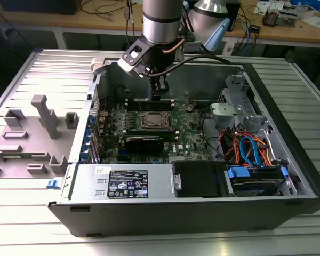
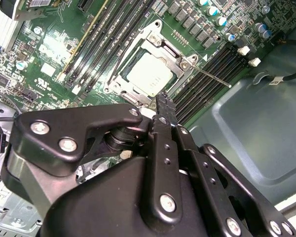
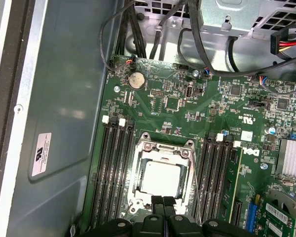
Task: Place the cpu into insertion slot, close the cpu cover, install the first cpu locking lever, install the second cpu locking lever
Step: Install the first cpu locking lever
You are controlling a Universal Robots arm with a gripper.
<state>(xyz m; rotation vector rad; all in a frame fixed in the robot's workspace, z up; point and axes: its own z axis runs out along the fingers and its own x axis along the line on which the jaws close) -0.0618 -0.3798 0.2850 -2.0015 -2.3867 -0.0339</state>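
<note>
Jaws closed tip to tip, nothing between them. Gripper (image 3: 163, 200) hovers just above the near edge of the insertion slot (image 3: 137, 148), not touching it as far as the first wrist view shows. From the second wrist view the gripper (image 2: 161, 98) sits just beside the socket corner, probably lined up there to work on the latching hardware rather than the chip.

The cpu (image 3: 160, 178) is already seated flat in the slot, pale metal top up. The cpu cover (image 3: 187, 173) lies down around it, the chip showing through its window, so placement and cover steps look done. A thin lever rod (image 2: 212, 77) angles away from the socket over the memory slots (image 2: 207, 59); it looks unlatched, judging by that free end. The second lever's state cannot be told.

Black memory slots (image 3: 116, 168) flank the socket on both sides. Green motherboard (image 3: 187, 98) spreads beyond, with a coin battery (image 3: 135, 80) near its far edge and black cables above.

Exterior view: the gripper (image 1: 160, 90) hangs over the socket inside an open computer case (image 1: 288, 160) lying on its side, presumably for top-down access. A power supply (image 1: 128, 181) sits along the near wall, with orange and blue cables (image 1: 245, 146) at the exterior view's right. The case rests on a ribbed metal table (image 1: 42, 234), a grey parts fixture (image 1: 40, 112) beside it. Wooden benches (image 1: 309, 32) with clutter stand behind.
</note>
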